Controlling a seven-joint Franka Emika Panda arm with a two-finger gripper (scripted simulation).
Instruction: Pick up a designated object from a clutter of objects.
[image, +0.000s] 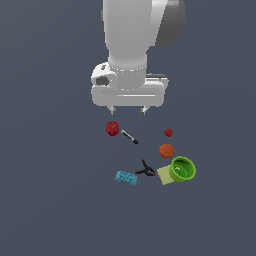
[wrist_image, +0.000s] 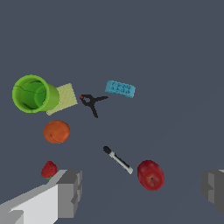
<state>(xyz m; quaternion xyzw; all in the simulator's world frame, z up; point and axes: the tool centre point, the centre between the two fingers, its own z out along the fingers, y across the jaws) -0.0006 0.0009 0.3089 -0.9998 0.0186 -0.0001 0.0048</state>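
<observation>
Hovered above the desk (image: 45, 200) with the gripper (image: 129, 109) spread wide and holding nothing, fingers (wrist_image: 70, 192) far apart in the wrist view. Lay flat on the desk: the black clamp (image: 145, 170), legs splayed, orange-red tips just visible, between the blue brick (image: 126, 177) and the yellow-green square (image: 165, 175), close to the square yet apparently not touching, though too small to be sure. Stood partly over that square: the green cup (image: 183, 168). Sat just beside the cup: the orange ball (image: 166, 150). Rested nearer the gripper: the red apple (image: 113, 128) and black marker (image: 129, 136), side by side. Lay on the exterior view's right, apart from the apple: the tiny red berry (image: 168, 132).
</observation>
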